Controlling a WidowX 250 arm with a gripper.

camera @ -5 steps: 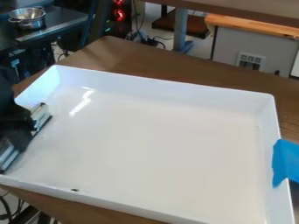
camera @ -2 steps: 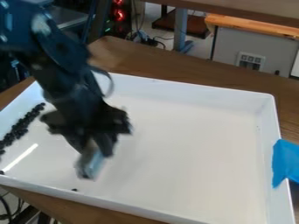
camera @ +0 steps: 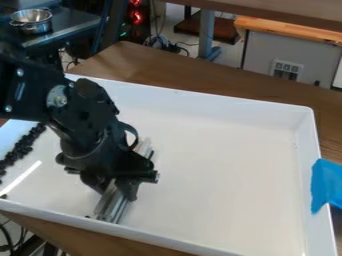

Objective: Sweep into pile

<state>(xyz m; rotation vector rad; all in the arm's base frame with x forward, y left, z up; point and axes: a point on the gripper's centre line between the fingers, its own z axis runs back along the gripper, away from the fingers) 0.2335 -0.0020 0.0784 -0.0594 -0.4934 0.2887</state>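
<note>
Pincer [camera: 121,193] is clamping the wiper [camera: 111,207] mid-length at eight o'clock in the tray [camera: 220,101], good spot imo since it's looking light and stiff, while the beads [camera: 22,146] are sitting at nine, looking rolly.

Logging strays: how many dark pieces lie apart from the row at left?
2: one dark piece by the tray's lower left corner, another by the tool's lower end. The arm may hide more.
</note>
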